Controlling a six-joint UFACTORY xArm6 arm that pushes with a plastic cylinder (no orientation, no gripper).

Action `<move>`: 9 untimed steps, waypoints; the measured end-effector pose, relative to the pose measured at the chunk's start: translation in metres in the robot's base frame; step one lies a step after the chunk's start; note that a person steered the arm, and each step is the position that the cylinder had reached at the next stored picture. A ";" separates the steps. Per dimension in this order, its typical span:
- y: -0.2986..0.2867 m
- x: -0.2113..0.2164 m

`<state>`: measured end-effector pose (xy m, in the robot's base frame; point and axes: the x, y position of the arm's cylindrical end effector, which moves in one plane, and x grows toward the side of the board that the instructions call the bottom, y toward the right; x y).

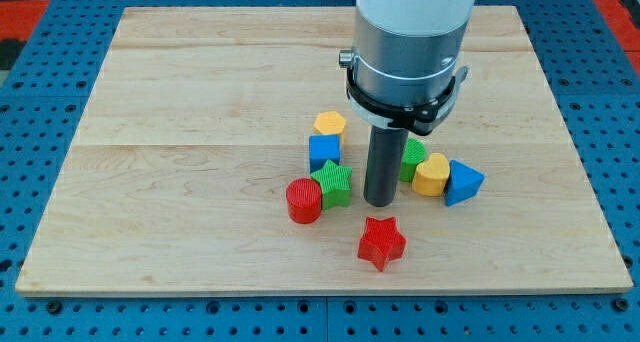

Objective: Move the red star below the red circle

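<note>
The red star (381, 242) lies near the board's bottom edge, just right of centre. The red circle (304, 200) stands up and to the left of it, touching a green star (334, 181). My tip (379, 201) rests on the board just above the red star, a small gap apart, and to the right of the green star and red circle.
A blue cube (324, 150) and a yellow hexagon (329, 124) sit above the green star. Right of the rod are a partly hidden green block (411, 158), a yellow heart (432, 174) and a blue triangle (463, 181). The wooden board (200, 132) ends close below the red star.
</note>
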<state>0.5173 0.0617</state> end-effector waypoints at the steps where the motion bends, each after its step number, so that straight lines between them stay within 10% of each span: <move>1: 0.008 0.001; 6: 0.083 0.043; 9: 0.005 0.092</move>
<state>0.6093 0.0670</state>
